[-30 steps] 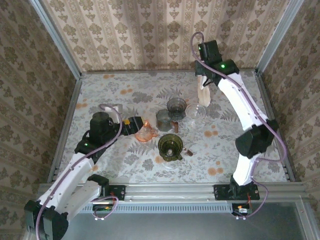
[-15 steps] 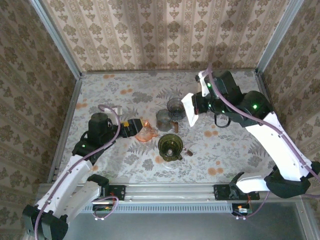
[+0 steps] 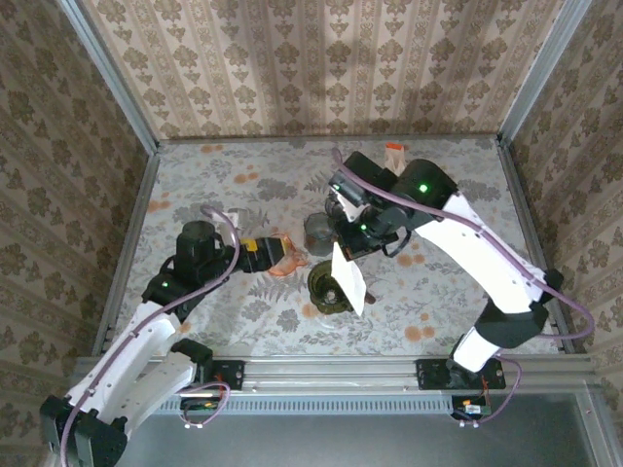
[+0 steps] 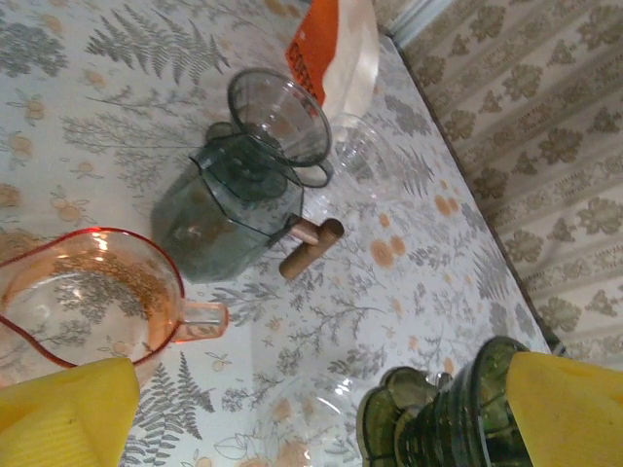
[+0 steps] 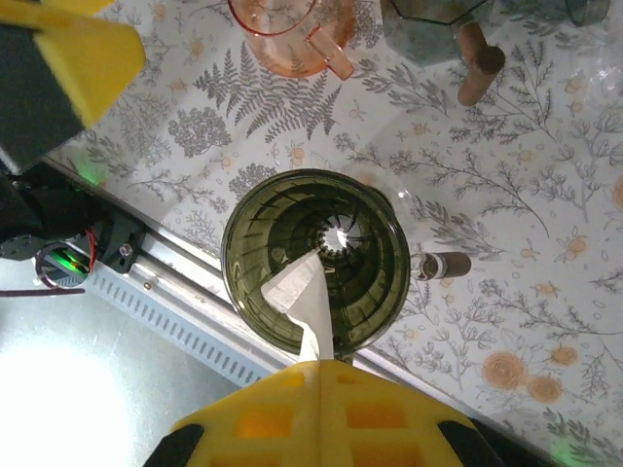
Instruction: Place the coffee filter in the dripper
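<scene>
Pads of the right gripper were clamped together on the upper edge of the coffee filter, which hung down from them with its lower corner over the mouth of the green glass dripper, near the ribbed middle; whether that corner touched the glass could not be told. The main risk, as I judged it, lay in the filter's shape: it was pressed flat, so a release from there would likely leave it standing on edge or leaning across the bowl instead of seated as a cone against the walls. A descent slightly off line could also catch the paper on the rim and crumple it, or nudge the dripper, which stood near the front edge of the counter, close to the metal rail. The left gripper was held well above the table with its yellow fingers spread wide, empty, one beside a pink glass cup and the other near the green dripper, so a sideways swing of the right arm might bring the two together. The filter itself looked white, thin and limp, folded into a narrow wedge with a crisp seam, clean and unwetted, light enough to shift with any small disturbance.
</scene>
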